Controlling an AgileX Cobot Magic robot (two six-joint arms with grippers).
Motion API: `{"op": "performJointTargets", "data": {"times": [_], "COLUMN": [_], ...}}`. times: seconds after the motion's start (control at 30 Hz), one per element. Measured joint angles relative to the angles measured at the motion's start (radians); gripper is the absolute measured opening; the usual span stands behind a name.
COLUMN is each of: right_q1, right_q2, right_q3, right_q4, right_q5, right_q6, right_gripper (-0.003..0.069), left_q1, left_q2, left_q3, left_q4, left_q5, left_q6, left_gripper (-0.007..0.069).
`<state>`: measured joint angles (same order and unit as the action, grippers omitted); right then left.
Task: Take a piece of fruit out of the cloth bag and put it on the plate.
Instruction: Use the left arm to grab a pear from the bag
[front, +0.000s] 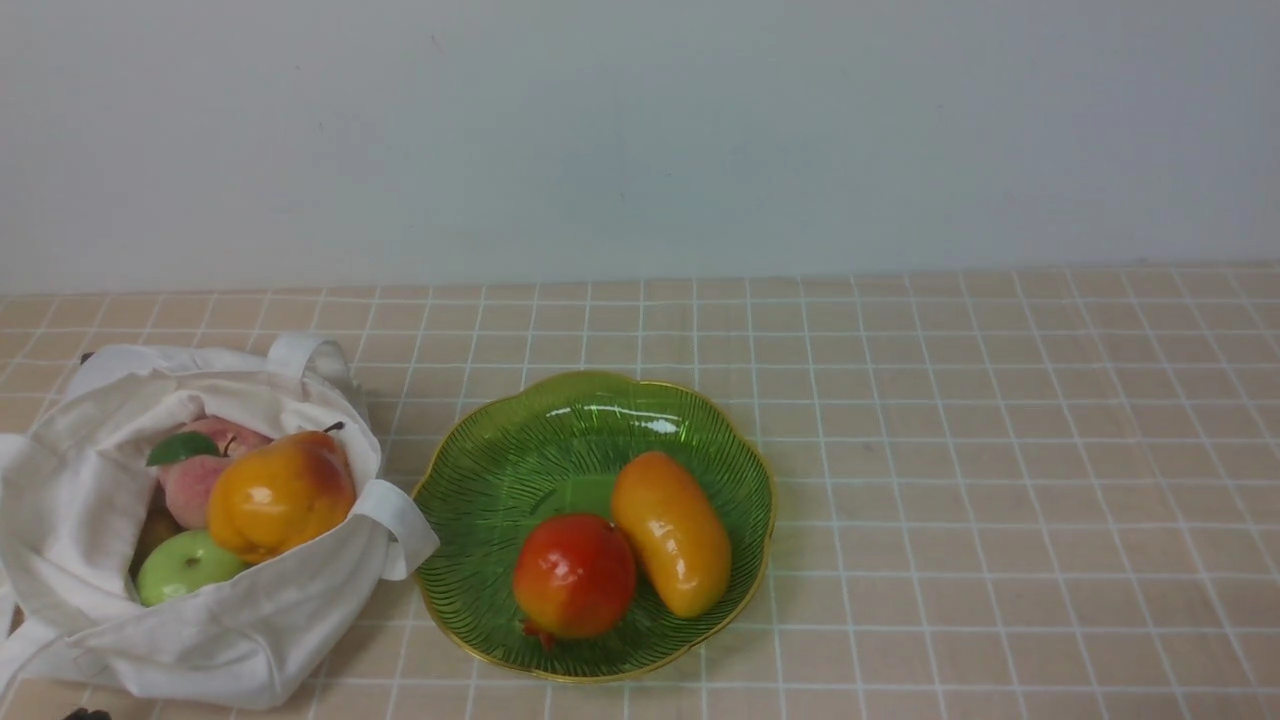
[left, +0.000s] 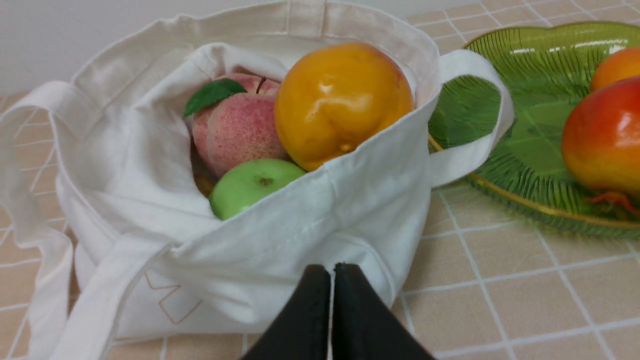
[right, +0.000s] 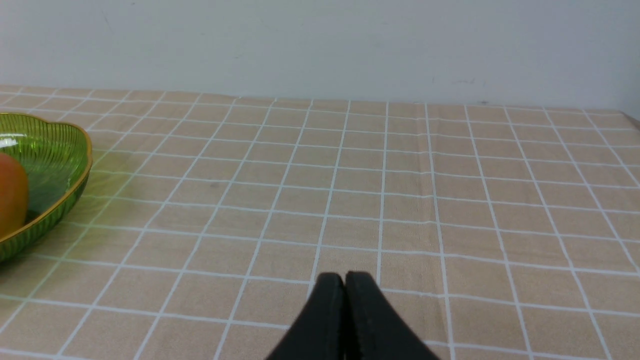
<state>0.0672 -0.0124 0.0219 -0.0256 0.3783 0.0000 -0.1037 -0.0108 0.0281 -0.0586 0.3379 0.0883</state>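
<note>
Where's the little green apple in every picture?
Front view: the green apple sits low in the white cloth bag, far left.
Left wrist view: the green apple peeks out of the bag's mouth, under the yellow pear.
Right wrist view: not in it.
Shared landmark: the green plate, seen in all three.

Your white cloth bag (front: 250, 620) holds a yellow-orange pear (front: 280, 495), pink peach (front: 195, 482) and green apple (front: 185, 566) beside a green glass plate (front: 560, 440) bearing a red pomegranate (front: 573, 575) and orange mango (front: 672, 530).

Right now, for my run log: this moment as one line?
left gripper shut near cloth bag | right gripper shut, empty | plate: pomegranate, mango | bag: pear, peach, green apple
</note>
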Motion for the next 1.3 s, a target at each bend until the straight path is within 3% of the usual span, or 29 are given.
{"op": "performJointTargets", "data": {"times": [0.13, 0.37, 0.47, 0.6, 0.8, 0.97, 1.1, 1.3], "right_q1": [0.000, 0.000, 0.000, 0.000, 0.000, 0.000, 0.000, 0.000], "right_q2": [0.000, 0.000, 0.000, 0.000, 0.000, 0.000, 0.000, 0.000], "right_q3": [0.000, 0.000, 0.000, 0.000, 0.000, 0.000, 0.000, 0.000], "right_q4": [0.000, 0.000, 0.000, 0.000, 0.000, 0.000, 0.000, 0.000], "right_q5": [0.000, 0.000, 0.000, 0.000, 0.000, 0.000, 0.000, 0.000], "right_q6": [0.000, 0.000, 0.000, 0.000, 0.000, 0.000, 0.000, 0.000], "right_gripper": [-0.0015, -0.0015, -0.0015, -0.0015, -0.0015, -0.0015, -0.0015, -0.0015], "left_q1": [0.000, 0.000, 0.000, 0.000, 0.000, 0.000, 0.000, 0.000], "left_q2": [0.000, 0.000, 0.000, 0.000, 0.186, 0.574, 0.871, 1.204], "left_q3": [0.000, 0.001, -0.004, -0.096, -0.408, -0.648, -0.842, -1.097], "left_q4": [-0.275, -0.580, -0.622, -0.549, -0.336, -0.138, -0.116, -0.114], "left_q5": [-0.145, -0.408, -0.614, -0.610, -0.253, 0.209, 0.505, 0.687], "left_q6": [-0.160, -0.205, -0.205, -0.190, -0.140, -0.088, -0.076, -0.010], "left_gripper": [-0.0008, -0.0008, -0.0008, -0.0008, -0.0008, -0.0008, -0.0008, -0.0008]}}
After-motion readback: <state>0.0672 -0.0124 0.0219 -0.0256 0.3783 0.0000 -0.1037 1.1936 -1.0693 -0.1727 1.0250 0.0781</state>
